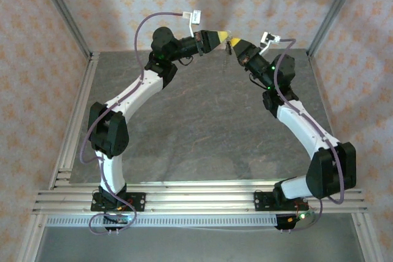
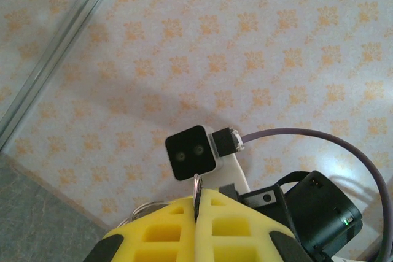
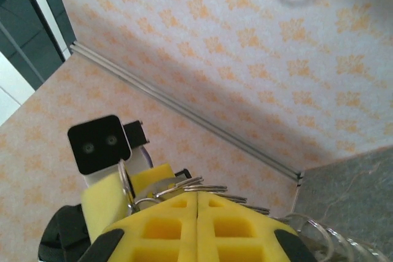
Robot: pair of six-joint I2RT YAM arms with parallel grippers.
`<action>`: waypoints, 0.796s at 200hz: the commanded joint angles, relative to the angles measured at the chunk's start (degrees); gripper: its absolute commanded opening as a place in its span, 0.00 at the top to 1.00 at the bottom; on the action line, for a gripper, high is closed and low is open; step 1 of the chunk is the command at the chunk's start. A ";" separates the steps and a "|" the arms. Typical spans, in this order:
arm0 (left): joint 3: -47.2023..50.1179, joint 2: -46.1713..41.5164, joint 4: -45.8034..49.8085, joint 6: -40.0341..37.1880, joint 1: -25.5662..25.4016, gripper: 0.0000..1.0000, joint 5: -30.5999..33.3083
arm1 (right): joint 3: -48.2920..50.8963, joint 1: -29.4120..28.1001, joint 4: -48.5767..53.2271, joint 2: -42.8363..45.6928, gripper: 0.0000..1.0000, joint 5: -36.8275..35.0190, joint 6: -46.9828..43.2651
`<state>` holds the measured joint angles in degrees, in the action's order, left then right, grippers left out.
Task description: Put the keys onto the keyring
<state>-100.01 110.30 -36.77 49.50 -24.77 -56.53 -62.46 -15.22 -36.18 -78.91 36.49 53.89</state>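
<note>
Looking high over the grey surface [image 1: 202, 121], I see my left jaws squeezed tight on the thin silvery metal keyring loop [image 2: 196, 183]. My right jaws are closed too, tip to tip with them, shiny wire loops [image 3: 187, 182] poking out there.

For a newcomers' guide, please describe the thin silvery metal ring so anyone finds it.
Above the grey table's far edge, find the left gripper. The thin silvery metal ring stands edge-on, pinched between its shut tips; unlike the blocky yellow foam fingers, it is shiny wire.
</note>
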 commanded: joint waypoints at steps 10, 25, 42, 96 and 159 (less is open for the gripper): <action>-0.34 -1.50 -3.04 -0.07 -0.45 1.00 -0.77 | 1.11 1.33 0.11 3.47 0.95 -3.51 -1.28; -0.21 -1.58 -3.09 -0.05 -0.45 1.00 -0.86 | 0.52 1.49 0.67 3.75 0.95 -3.75 -1.58; -0.31 -1.64 -3.04 0.05 -0.45 1.00 -0.86 | -0.33 1.43 0.53 3.18 0.95 -3.19 -1.34; -0.19 -1.68 -3.06 0.01 -0.47 1.00 -0.86 | -3.30 -0.31 -1.42 -0.05 0.95 -2.56 -0.25; -0.34 -1.15 -2.84 -0.23 -1.09 1.00 -0.51 | -7.14 -7.55 -2.17 -7.35 0.99 -0.24 -0.01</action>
<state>-100.01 110.30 -37.12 49.47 -24.38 -55.79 -68.20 -19.22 -35.81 -84.44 32.91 53.95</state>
